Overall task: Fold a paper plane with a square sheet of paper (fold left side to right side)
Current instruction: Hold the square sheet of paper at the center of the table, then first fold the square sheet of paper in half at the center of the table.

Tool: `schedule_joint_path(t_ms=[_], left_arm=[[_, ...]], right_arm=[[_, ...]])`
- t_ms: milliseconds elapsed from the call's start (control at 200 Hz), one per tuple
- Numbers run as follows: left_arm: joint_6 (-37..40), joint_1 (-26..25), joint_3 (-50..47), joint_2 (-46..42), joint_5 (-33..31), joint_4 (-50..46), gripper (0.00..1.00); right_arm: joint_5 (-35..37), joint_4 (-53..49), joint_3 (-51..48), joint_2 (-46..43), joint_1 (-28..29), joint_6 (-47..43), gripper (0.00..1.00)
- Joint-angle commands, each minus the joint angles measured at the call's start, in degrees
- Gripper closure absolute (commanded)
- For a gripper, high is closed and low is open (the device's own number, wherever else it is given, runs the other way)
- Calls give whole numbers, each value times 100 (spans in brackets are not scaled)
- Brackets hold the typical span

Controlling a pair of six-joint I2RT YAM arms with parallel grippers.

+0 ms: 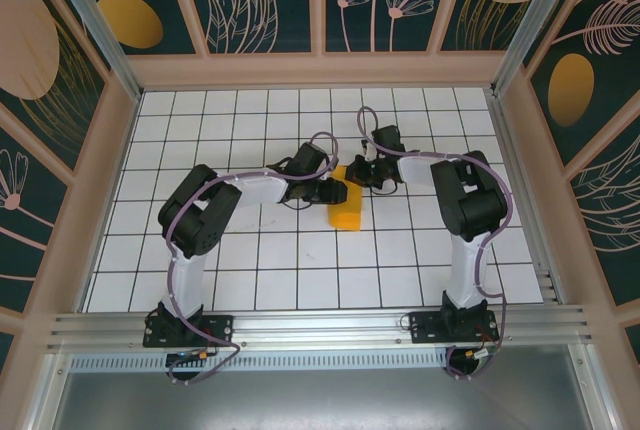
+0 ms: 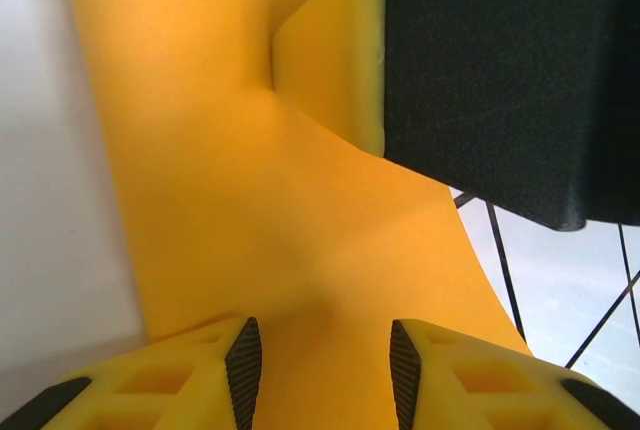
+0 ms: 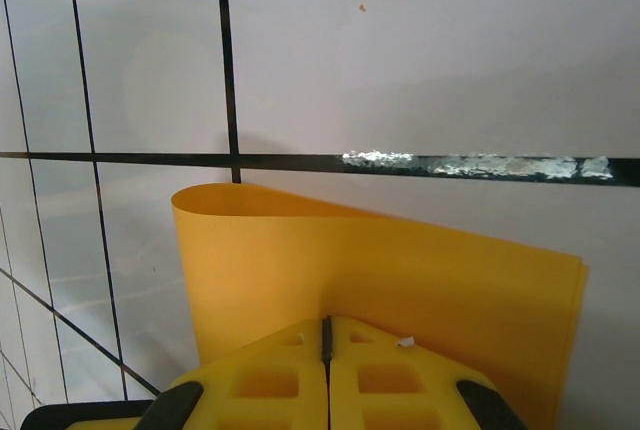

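The square sheet of paper [image 1: 349,212], bright orange, lies near the middle of the white grid table, folded over into a narrow rectangle. In the right wrist view the sheet [image 3: 400,270] curls in a soft loop at its left edge. My right gripper [image 3: 327,325] is shut, its tips on top of the sheet [image 2: 250,200]. It reaches in from the right [image 1: 361,172]. My left gripper [image 2: 323,370] stands open just over the paper, its pads [image 2: 243,365] apart with nothing pinched; it comes in from the left [image 1: 327,190]. A paper plane is out of view.
The right gripper's black body [image 2: 500,80] and yellow finger [image 2: 335,60] sit close ahead of my left jaws. White grid tiles [image 1: 250,260] surround the paper. Wooden-framed patterned walls [image 1: 115,140] close in three sides, and an aluminium rail [image 1: 320,325] runs along the near edge.
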Motion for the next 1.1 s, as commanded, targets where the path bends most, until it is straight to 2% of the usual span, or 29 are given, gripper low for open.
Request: schedule_joint_path(t_ms=[0, 631, 1091], left_arm=[[242, -70, -228, 11, 35, -414, 57], [583, -385, -859, -420, 465, -153, 57], [635, -744, -1124, -448, 467, -168, 58]], right_arm=[[645, -584, -273, 285, 26, -75, 92], [766, -572, -484, 239, 74, 10, 91], [771, -569, -521, 227, 83, 29, 91]])
